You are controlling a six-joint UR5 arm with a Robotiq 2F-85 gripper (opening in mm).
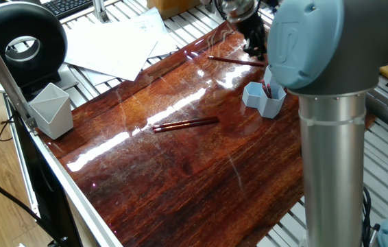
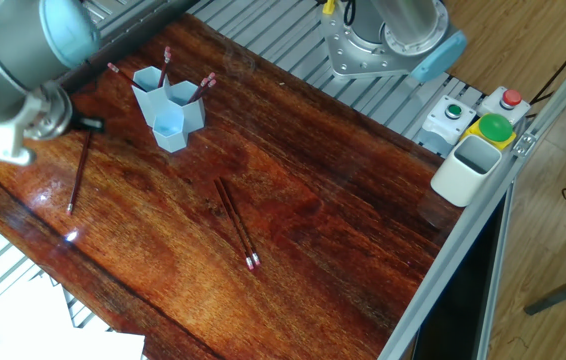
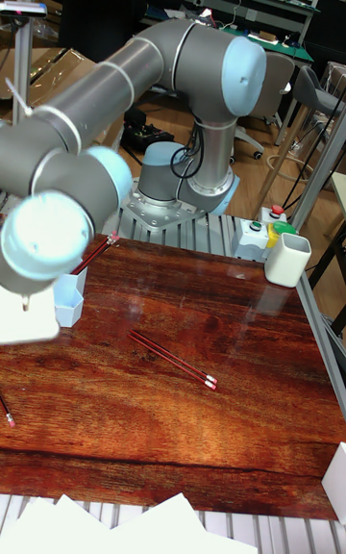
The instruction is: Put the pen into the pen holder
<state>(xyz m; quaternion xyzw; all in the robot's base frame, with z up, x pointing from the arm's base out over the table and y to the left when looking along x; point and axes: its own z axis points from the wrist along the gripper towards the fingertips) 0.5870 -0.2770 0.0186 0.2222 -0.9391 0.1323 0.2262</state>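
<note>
Light blue hexagonal tubes form the pen holder (image 2: pixel 168 108), pens already standing inside; a dark red pen (image 2: pixel 77 172) lies beside the tool (image 1: pixel 254 46), whose opening cannot be told.

Glossy wooden table (image 2: pixel 363 240) bears pen holder (image 2: pixel 168 110) and loose pens (image 2: pixel 236 222).

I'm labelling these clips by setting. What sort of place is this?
Most likely a robotics lab or workshop: the robot arm's base is bolted to a slatted aluminium bench, a button box sits at its edge, and workbenches with chairs stand behind.
</note>
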